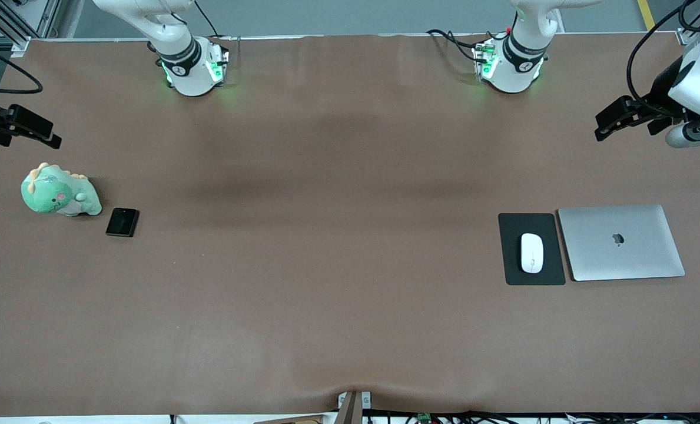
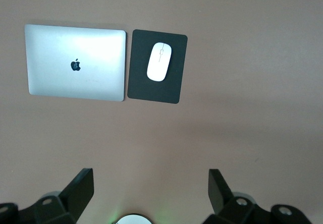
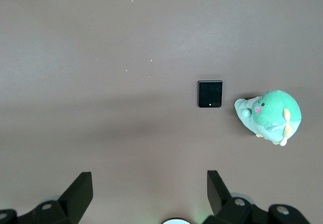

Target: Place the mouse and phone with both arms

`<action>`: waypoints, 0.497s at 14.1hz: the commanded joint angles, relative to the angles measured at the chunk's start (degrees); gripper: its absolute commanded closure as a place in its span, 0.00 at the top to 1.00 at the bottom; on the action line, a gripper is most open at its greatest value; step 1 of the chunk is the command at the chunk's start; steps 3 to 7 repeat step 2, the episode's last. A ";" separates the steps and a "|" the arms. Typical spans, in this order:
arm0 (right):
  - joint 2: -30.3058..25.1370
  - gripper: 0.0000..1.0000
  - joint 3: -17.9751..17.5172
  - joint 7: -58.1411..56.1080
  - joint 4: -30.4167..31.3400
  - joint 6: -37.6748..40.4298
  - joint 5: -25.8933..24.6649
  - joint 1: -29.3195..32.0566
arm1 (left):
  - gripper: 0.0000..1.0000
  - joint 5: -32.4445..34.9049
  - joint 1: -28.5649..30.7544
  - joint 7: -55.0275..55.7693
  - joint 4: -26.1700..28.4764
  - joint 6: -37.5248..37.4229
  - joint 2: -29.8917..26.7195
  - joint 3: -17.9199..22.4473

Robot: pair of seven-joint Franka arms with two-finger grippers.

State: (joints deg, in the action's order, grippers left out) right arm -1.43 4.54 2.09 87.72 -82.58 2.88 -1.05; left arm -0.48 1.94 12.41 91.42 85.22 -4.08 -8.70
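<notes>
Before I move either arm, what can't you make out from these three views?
- Right pincer: front view's edge cuts off its arm; right wrist view shows only the open finger ends.
- Left pincer: partly cut off by the front view's edge; fingers open in the left wrist view.
- Phone: lenses too small in the front view.
- Mouse on the dark pad: its underside is hidden.
- Laptop: closed, inside hidden.

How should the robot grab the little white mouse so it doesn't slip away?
Probably from straight above, pinching the mouse across its two long sides near the middle. It lies flat on the dark pad, beside the closed laptop, so nothing lets a finger get underneath. Its narrow width suits the left end effector, which is open and hangs over bare table.
</notes>
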 commanded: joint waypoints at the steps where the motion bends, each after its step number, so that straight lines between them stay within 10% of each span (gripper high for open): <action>1: -1.03 1.00 1.35 0.02 1.14 0.23 0.02 -1.41 | 1.00 -0.32 0.35 -0.37 -1.59 -0.58 0.38 0.00; 7: -0.95 1.00 1.27 0.02 1.05 0.23 0.02 -1.41 | 1.00 0.03 0.35 -1.06 -2.20 -0.58 0.82 0.00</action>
